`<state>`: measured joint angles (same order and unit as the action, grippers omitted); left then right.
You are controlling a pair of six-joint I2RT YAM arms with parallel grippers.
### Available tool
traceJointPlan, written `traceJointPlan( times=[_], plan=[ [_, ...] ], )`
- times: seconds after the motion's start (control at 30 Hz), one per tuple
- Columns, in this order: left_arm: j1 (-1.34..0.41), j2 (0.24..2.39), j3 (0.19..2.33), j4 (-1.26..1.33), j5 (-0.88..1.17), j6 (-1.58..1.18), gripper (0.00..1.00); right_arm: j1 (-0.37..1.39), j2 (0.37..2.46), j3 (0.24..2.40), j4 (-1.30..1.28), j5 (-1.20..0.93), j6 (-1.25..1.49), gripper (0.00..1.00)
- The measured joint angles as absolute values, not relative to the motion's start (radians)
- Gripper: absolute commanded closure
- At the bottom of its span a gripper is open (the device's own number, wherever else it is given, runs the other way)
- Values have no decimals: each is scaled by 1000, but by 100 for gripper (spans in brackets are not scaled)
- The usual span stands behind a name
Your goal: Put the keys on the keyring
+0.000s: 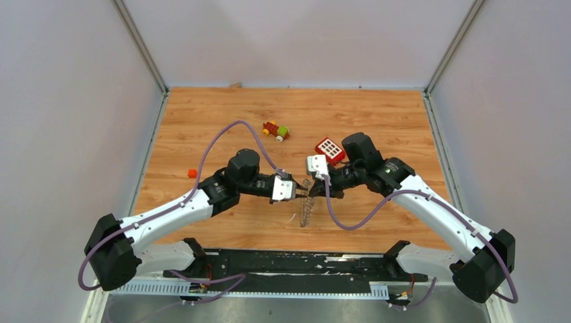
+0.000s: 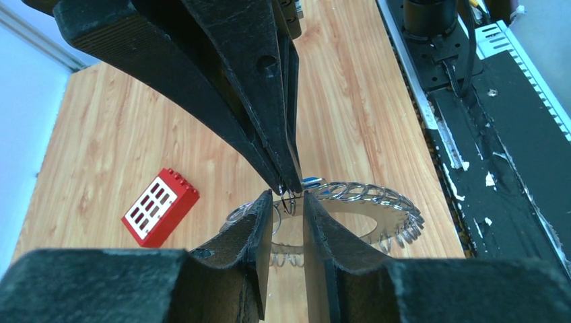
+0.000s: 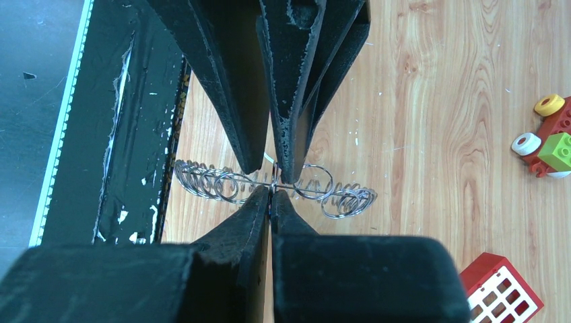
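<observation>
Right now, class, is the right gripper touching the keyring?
Touching. The right wrist view shows the right gripper shut on the keyring, its wire pinched between the closed fingertips.

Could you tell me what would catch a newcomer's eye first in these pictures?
Over the wooden table, the right gripper has its jaws shut on the keyring, while the left gripper straddles it from opposite, jaws apart. Beyond them lie a red block and a small colourful toy.
</observation>
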<state>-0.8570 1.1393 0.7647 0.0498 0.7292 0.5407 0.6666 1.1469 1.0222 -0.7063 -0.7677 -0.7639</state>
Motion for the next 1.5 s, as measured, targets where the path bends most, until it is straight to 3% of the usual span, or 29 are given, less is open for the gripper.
traceJointPlan(
  times=[0.5, 0.63, 0.7, 1.07, 1.5],
  plan=[
    [-856, 1169, 765, 78, 751, 512, 85, 667, 1147, 1022, -706, -768, -760, 100],
    [-854, 1170, 765, 80, 750, 507, 100, 667, 1147, 1022, -707, -768, -760, 100],
    [-852, 1170, 765, 80, 751, 500, 100, 667, 1147, 1022, -707, -768, -760, 100],
    [-812, 1143, 707, 205, 799, 381, 100, 653, 1073, 1003, -675, -764, -746, 61],
    [-736, 1159, 631, 648, 934, -25, 100, 619, 1027, 986, -601, -848, -707, 53]
  ],
)
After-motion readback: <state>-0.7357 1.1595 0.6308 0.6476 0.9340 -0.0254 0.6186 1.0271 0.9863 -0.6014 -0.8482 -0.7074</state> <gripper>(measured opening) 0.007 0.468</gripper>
